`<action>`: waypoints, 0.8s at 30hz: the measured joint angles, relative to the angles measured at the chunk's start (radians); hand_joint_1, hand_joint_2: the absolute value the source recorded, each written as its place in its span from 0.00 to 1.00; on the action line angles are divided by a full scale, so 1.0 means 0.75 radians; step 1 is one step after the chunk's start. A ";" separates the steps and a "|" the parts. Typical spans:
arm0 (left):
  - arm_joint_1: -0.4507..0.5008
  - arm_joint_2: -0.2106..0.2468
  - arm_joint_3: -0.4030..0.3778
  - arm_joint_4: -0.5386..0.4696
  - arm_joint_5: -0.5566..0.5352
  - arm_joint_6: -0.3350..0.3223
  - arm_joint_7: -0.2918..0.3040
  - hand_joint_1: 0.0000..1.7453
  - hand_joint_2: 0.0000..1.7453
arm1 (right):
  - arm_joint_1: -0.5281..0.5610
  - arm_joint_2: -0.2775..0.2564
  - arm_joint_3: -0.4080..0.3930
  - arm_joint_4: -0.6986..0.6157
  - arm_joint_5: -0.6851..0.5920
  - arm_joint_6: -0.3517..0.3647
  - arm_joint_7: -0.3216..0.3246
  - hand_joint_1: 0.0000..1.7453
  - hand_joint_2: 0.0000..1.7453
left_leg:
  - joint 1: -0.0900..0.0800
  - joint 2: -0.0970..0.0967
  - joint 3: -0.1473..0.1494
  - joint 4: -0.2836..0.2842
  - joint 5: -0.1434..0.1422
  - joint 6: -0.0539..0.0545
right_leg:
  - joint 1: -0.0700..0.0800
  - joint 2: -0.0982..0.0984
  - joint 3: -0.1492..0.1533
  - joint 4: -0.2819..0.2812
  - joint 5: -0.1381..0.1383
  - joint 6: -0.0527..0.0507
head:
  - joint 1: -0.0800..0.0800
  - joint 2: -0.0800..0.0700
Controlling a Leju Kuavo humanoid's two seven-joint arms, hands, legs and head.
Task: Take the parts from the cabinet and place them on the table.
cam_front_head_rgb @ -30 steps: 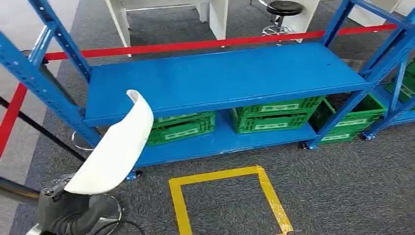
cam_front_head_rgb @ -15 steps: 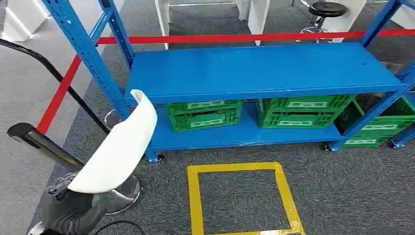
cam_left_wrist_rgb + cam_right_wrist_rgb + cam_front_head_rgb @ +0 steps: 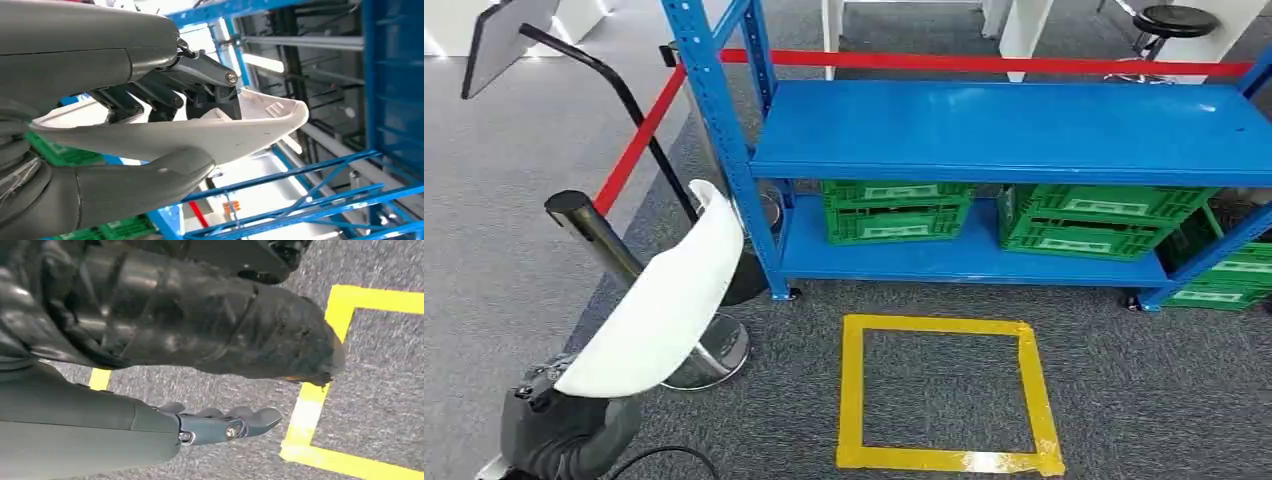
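One white curved part [image 3: 664,310] is in play here, carried in the left robot hand [image 3: 559,425] low at the robot's left side, its upswept tip rising toward the corner post of the blue cabinet [image 3: 1014,130]. From the left wrist view the thick thumb [image 3: 145,180] presses under the shell while the dark fingers [image 3: 165,95] bear down on top, so that robot hand is clamped on the part [image 3: 200,135], gripping near one end with most of the length cantilevered out.

The right robot hand [image 3: 225,425] hangs over the carpet beside the yellow taped square [image 3: 320,390], holding nothing, fingers lying close and slightly curled; I'd call it relaxed rather than fisted, touching nothing.

No table is within reach yet, so the job now looks like the carry. To do it well, I'd say: keep the long free end away from the shelf's corner post and the black stanchion [image 3: 599,235] standing near it, turn slowly, and keep the grip firm, because that one-ended hold could let the shell pivot.
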 joint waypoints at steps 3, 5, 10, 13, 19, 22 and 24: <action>-0.005 -0.005 -0.004 0.004 0.000 0.000 0.001 1.00 1.00 | 0.008 -0.003 0.000 0.000 -0.001 0.000 0.000 0.00 0.00 | -0.004 -0.021 -0.053 0.004 0.043 0.023 | 0.002 0.108 -0.062 0.211 -0.229 0.008 | 0.013 0.001; -0.004 -0.005 -0.009 0.007 0.000 -0.001 0.001 1.00 1.00 | 0.009 -0.003 0.001 0.000 0.000 0.000 0.000 0.00 0.00 | -0.008 -0.039 -0.100 0.015 0.074 0.023 | 0.002 0.116 -0.089 0.385 -0.294 0.010 | 0.011 0.000; -0.005 -0.007 -0.013 0.010 -0.012 0.000 0.001 1.00 1.00 | 0.005 -0.007 0.000 0.000 -0.003 0.000 0.000 0.00 0.00 | 0.000 -0.089 -0.208 0.073 0.117 -0.009 | -0.015 0.181 0.186 0.049 -0.170 0.020 | 0.013 0.000; -0.011 -0.007 -0.019 0.010 -0.013 0.001 0.000 1.00 1.00 | 0.009 -0.007 0.001 0.000 -0.003 0.002 0.000 0.00 0.00 | -0.009 -0.117 -0.249 0.098 0.155 -0.030 | -0.011 0.192 0.214 -0.006 -0.192 0.002 | 0.012 0.001; -0.012 -0.007 -0.027 0.011 -0.013 0.002 0.000 1.00 1.00 | 0.008 -0.007 -0.001 0.000 -0.006 0.003 0.000 0.00 0.00 | -0.002 -0.058 -0.353 0.401 -0.094 -0.058 | 0.000 0.102 0.146 0.002 -0.141 -0.060 | -0.016 0.001; -0.011 -0.007 -0.028 0.012 -0.013 0.002 0.001 1.00 1.00 | 0.007 -0.008 -0.001 0.000 -0.006 0.005 0.000 0.00 0.00 | -0.007 -0.055 -0.322 0.502 -0.063 -0.041 | 0.023 0.060 0.104 0.005 -0.112 -0.070 | -0.028 0.000; -0.011 -0.007 -0.028 0.012 -0.013 0.001 0.001 1.00 1.00 | 0.006 -0.008 -0.001 0.000 -0.007 0.005 -0.001 0.00 0.00 | -0.031 -0.043 -0.188 0.326 0.011 0.011 | 0.044 0.040 0.084 0.005 -0.096 -0.076 | -0.038 0.001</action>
